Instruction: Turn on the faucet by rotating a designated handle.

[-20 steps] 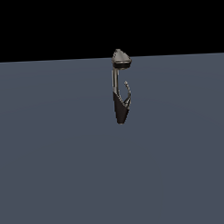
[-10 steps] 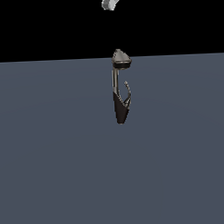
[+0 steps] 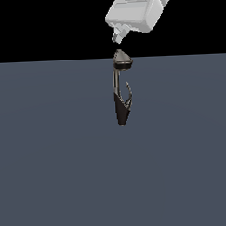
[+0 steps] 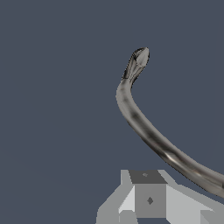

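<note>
from my remote station i log the grey floor [image 3: 52, 173] as the largest item, filling the lower exterior view. the white gripper [image 3: 117, 36] hangs just above the faucet [image 3: 120, 93], apart from it; only one finger tip shows, so i cannot tell whether the pincer is released or clenched. the faucet stands near the middle of the floor, long axis upright, black base tapering downward, cone head on top. the handle [image 3: 128, 94] branches from the base on the exterior view's right, curving upward beside the stem. the wrist view alone shows a long curved grey tube [image 4: 148, 131] close up, ending in a pointed tip, with the gripper body at the frame edge.
</note>
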Tool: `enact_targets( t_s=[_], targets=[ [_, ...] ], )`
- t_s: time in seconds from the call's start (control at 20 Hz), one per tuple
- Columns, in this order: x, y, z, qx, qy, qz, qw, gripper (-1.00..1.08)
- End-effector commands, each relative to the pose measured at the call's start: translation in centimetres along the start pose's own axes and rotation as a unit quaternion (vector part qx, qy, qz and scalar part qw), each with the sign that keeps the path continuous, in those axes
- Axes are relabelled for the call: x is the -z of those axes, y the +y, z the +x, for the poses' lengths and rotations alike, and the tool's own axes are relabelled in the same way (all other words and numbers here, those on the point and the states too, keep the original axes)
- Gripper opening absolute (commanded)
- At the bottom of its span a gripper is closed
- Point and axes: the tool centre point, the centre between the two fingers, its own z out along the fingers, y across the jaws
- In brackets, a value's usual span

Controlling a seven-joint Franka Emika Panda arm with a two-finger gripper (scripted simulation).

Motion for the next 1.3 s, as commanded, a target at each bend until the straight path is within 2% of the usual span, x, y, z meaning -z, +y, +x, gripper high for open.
enact_targets(
  t_s=[0.0, 0.25, 0.65, 0.95, 1.25],
  targets=[
    [-1.1, -0.5, 2.1, -0.035, -0.012, 0.011, 0.9992, -1.0],
    [-3.6, -1.1, 6.3, -0.105, -0.037, 0.03, 0.9934, -1.0],
    [-7.6, -1.2, 12.1, -0.201, -0.071, 0.053, 0.9756, -1.0],
    [-9.5, -0.9, 14.7, -0.243, -0.086, 0.062, 0.9642, -1.0],
    [-10.3, -0.8, 15.7, -0.26, -0.092, 0.066, 0.959, -1.0]
  ],
)
